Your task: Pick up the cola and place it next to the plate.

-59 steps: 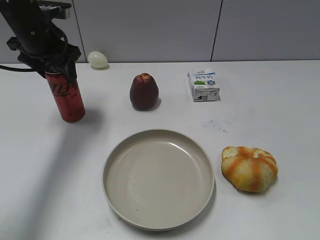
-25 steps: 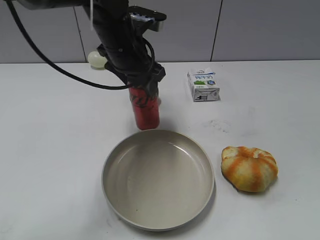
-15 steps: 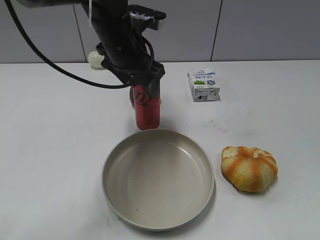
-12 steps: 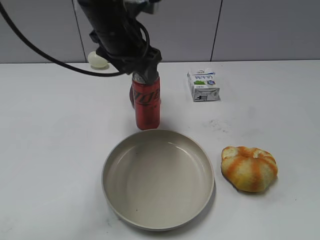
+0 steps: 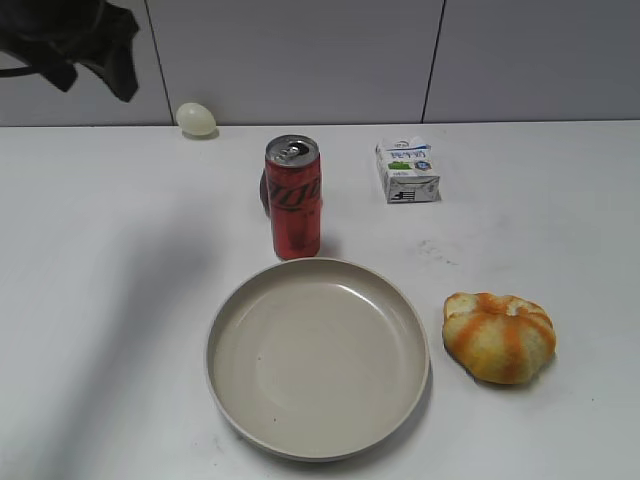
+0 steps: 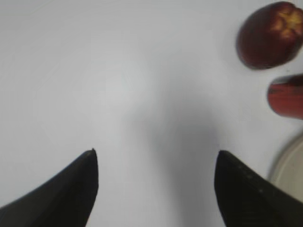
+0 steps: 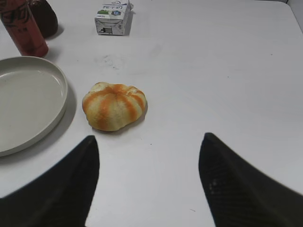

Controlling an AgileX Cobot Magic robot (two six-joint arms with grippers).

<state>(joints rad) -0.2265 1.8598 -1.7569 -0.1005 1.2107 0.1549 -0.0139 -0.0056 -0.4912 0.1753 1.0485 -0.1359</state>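
The cola (image 5: 294, 198), a slim red can with a silver top, stands upright on the white table just behind the far rim of the beige plate (image 5: 230, 310). It also shows in the right wrist view (image 7: 22, 29) and at the right edge of the left wrist view (image 6: 287, 95). My left gripper (image 5: 95, 55) is high at the top left, well away from the can; its jaws (image 6: 155, 163) are open and empty over bare table. My right gripper (image 7: 147, 151) is open and empty, near the table's front right; it does not show in the exterior view.
A dark red fruit (image 5: 266, 190) sits right behind the can. A small milk carton (image 5: 407, 169) stands at the back. An orange-striped bun (image 5: 499, 336) lies right of the plate. A pale egg (image 5: 196, 118) lies by the back wall.
My left gripper carried the can from the left side to behind the plate, set it down, let go, and rose away to the upper left.
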